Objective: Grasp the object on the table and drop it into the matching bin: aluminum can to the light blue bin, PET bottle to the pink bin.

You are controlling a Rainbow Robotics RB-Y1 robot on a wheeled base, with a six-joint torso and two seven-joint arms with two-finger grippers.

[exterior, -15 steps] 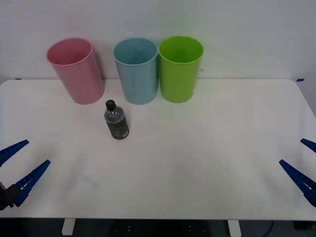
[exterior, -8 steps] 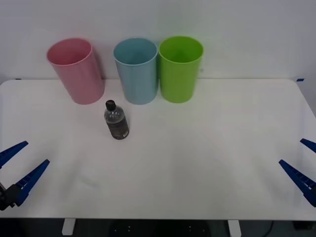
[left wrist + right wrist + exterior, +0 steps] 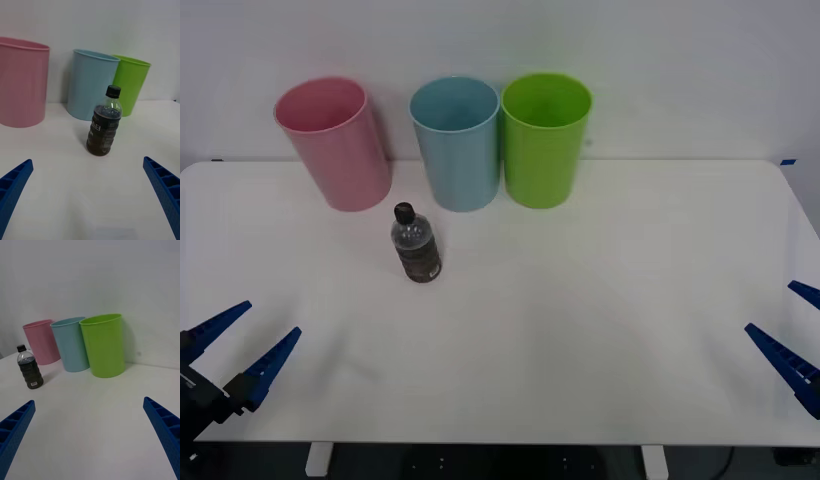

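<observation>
The PET bottle (image 3: 416, 245) (image 3: 104, 125) (image 3: 29, 368), clear with a black cap and dark label, stands upright on the white table (image 3: 580, 300), a little in front of the pink bin (image 3: 333, 143) (image 3: 21, 86) (image 3: 40, 341) and the light blue bin (image 3: 456, 142) (image 3: 91, 89) (image 3: 71, 344). My left gripper (image 3: 242, 345) (image 3: 88, 198) is open at the table's near left corner, facing the bottle from a distance. Over at the near right edge, my right gripper (image 3: 792, 335) (image 3: 90, 431) is open and holds nothing.
A bright green bin (image 3: 545, 138) (image 3: 131, 89) (image 3: 104, 345) stands to the right of the light blue one, all three in a row along the back edge by the white wall. The table's middle and right side are bare.
My left gripper has shifted a little rightward, toward the table's middle. The bottle, the bins and the right gripper have not moved.
</observation>
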